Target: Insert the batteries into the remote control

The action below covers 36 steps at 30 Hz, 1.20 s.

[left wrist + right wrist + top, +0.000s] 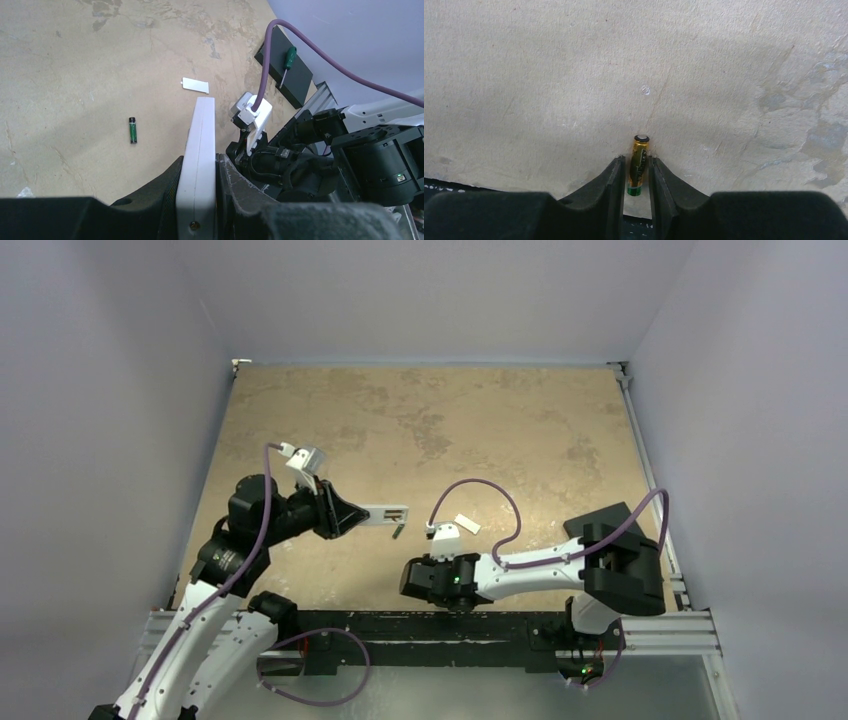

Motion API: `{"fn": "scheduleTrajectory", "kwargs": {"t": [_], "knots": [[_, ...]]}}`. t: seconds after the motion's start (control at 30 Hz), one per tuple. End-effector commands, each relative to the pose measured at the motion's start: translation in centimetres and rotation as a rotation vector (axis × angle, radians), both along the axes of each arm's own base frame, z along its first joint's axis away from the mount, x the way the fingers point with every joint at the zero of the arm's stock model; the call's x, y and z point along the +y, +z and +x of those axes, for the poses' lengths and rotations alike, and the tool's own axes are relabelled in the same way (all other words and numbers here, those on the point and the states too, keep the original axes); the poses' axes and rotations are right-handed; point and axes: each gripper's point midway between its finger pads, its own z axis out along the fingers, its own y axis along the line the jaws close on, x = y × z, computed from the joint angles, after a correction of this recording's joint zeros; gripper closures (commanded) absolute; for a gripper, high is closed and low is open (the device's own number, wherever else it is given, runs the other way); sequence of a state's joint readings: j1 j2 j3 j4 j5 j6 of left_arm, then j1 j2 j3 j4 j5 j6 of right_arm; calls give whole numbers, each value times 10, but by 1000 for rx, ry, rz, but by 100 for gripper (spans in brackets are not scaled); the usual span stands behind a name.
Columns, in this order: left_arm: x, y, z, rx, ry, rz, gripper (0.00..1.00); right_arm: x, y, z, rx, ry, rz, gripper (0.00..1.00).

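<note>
My left gripper (342, 513) (200, 159) is shut on the remote control (386, 515) (201, 135), a slim white bar held flat, sticking out to the right above the table. A dark, green-banded battery (398, 532) (132, 130) lies loose on the table just below the remote's free end. My right gripper (425, 585) (638, 160) is low at the table's near edge, its jaws closing on a gold battery (639, 161) that runs lengthwise between the fingers. In the top view the right arm hides that battery.
A small white battery cover (467, 524) (195, 84) lies to the right of the remote. A green-handled screwdriver (287, 61) rests on a black flat pad (292, 82) at the right side. The black rail (440, 625) borders the near edge.
</note>
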State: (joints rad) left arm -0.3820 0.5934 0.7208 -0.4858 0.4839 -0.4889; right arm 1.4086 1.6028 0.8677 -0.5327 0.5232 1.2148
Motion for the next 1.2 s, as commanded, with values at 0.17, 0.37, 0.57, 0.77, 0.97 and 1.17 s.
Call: {"fn": "scheduleTrajectory", "kwargs": {"t": [0.17, 0.37, 0.57, 0.77, 0.97, 1.17], "knots": [[-5, 3, -1, 14, 0, -60, 100, -8, -4, -16, 40, 29, 11, 74], [-6, -7, -3, 58, 9, -83, 100, -14, -8, -21, 49, 31, 27, 78], [-12, -20, -7, 125, -1, -122, 100, -24, -6, -24, 49, 23, 54, 99], [-22, -39, -13, 225, -25, -218, 100, -38, 5, -23, 29, 20, 100, 100], [-26, -61, -14, 299, -15, -261, 100, -47, 22, -19, -10, 38, 125, 100], [-32, -83, -15, 385, -17, -307, 100, -50, 41, -15, -58, 88, 163, 100]]}}
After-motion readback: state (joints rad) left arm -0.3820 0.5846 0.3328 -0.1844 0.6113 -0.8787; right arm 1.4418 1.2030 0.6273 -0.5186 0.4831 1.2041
